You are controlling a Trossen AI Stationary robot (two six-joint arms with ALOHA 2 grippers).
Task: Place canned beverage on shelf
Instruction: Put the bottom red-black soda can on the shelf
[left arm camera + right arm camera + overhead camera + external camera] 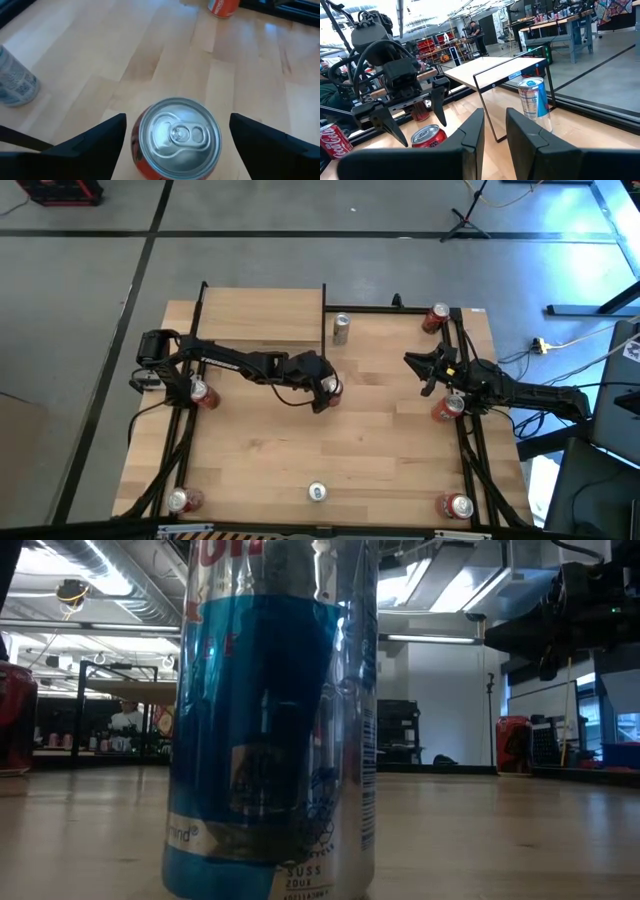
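Red can (329,387) standing upright on the worktop (370,460) near its middle, in front of the shelf (260,315). Straddled by left gripper (175,137), fingers apart, not touching. Right gripper (494,131) to the right, fingers close together, holding nothing.

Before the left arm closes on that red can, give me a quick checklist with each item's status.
1. Left gripper jaws open wide: ok.
2. Red can sits between the jaws, with gaps either side: ok.
3. Can upright, tab end up: ok.
4. Shelf top bare for placing: ok.
5. Silver can beside the shelf, apart from the gripper: ok.
6. Right gripper waits far off at the right side: ok.
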